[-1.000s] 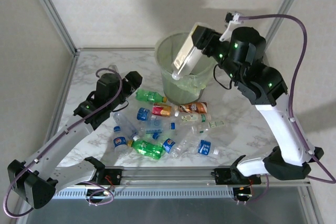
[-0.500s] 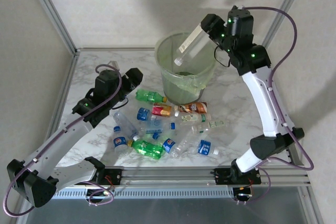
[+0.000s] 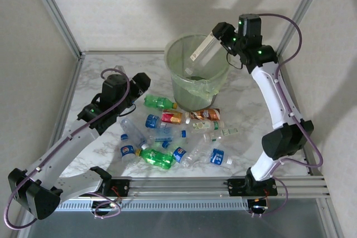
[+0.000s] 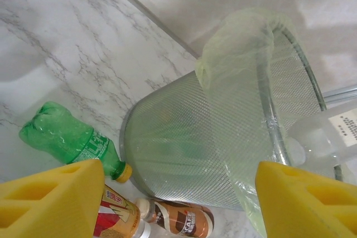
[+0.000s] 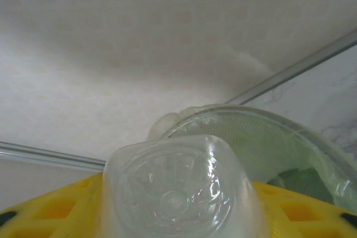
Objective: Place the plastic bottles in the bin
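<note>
Relation that matters: right gripper (image 3: pixel 216 37) is clamping the base end of a clear crushed plastic bottle w/ white label (image 3: pixel 202 50), and that bottle is hanging over the back-right part of the round translucent pale-green bin w/ thin plastic liner (image 3: pixel 174 65); its long axis is slanting down and left, neck end pointing into the bin mouth, base end up by the fingers. In the right wrist view the bottle's ribbed base (image 5: pixel 175 193) is sitting between the yellow pads, w/ the bin rim (image 5: pixel 251 116) lying just beyond and below; so the drop path is looking clear, probably needing only a release.

Left gripper (image 3: pixel 142 83) is hovering high beside the bin, jaws apart, holding nothing; its yellow foam pads (image 4: pixel 50 193) are framing the bin wall (image 4: pixel 195 154). Green crushed plastic bottle w/ yellow cap (image 3: pixel 158 102) is lying just in front of it, long axis running roughly left-right, so the left arm is sitting nearer. Remaining crushed plastic bottles (image 3: pixel 178 135) are lying on the white marble-pattern table (image 3: pixel 95 76), near the bin's foot.
</note>
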